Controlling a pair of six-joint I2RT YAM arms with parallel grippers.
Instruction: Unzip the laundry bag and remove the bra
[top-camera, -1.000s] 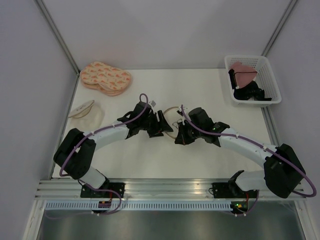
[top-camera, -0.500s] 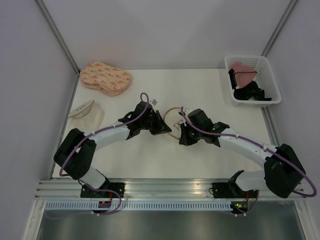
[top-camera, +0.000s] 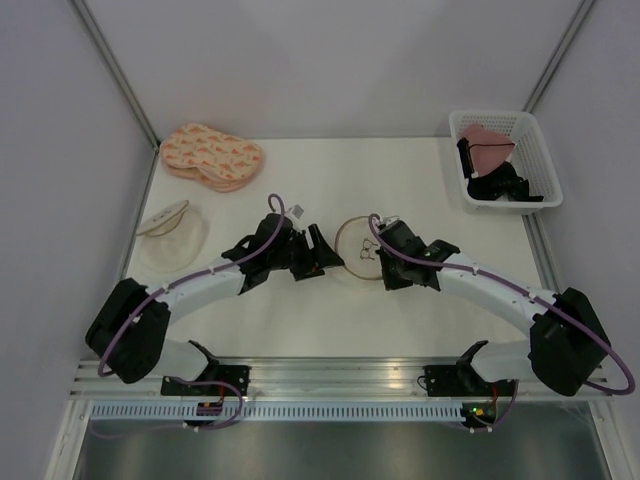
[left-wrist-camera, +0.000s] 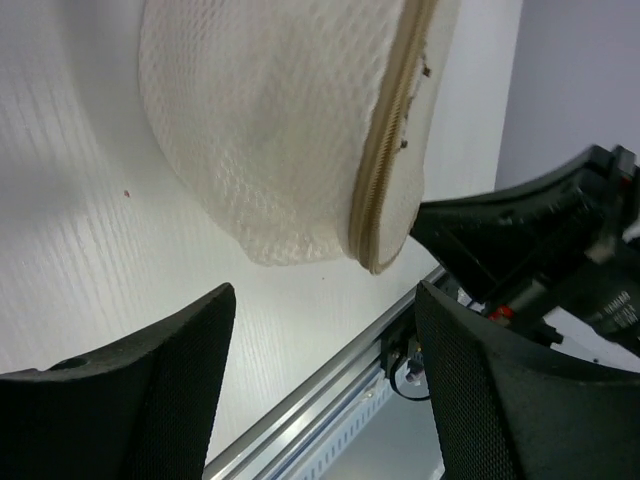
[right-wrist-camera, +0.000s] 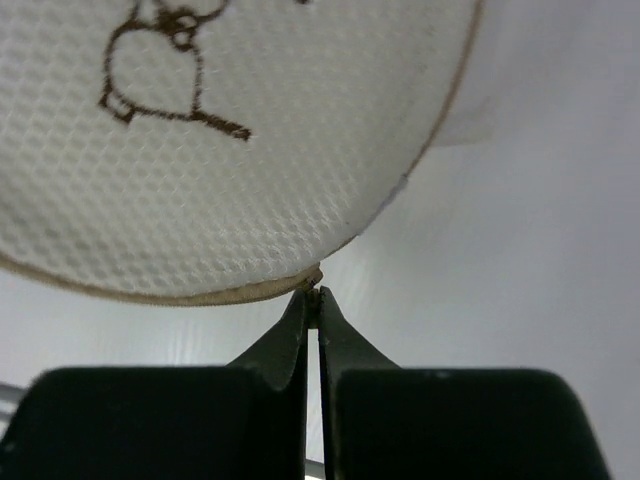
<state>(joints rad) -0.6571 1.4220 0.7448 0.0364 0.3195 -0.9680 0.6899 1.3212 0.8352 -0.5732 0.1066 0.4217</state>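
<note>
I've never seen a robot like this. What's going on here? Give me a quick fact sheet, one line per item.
laundry bag: lying between the two grippers, zip looks closed where visible
right gripper: shut, pinching the bag's tan rim
left gripper: open, facing the bag, apart from it
bra: not visible
elsewhere: peach padded pair, plain pouch, white basket

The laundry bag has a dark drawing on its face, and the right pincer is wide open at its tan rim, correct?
No: the right pincer is shut, tips pinched on the tan rim of the laundry bag, per the right wrist view. The dark drawing is there.
</note>
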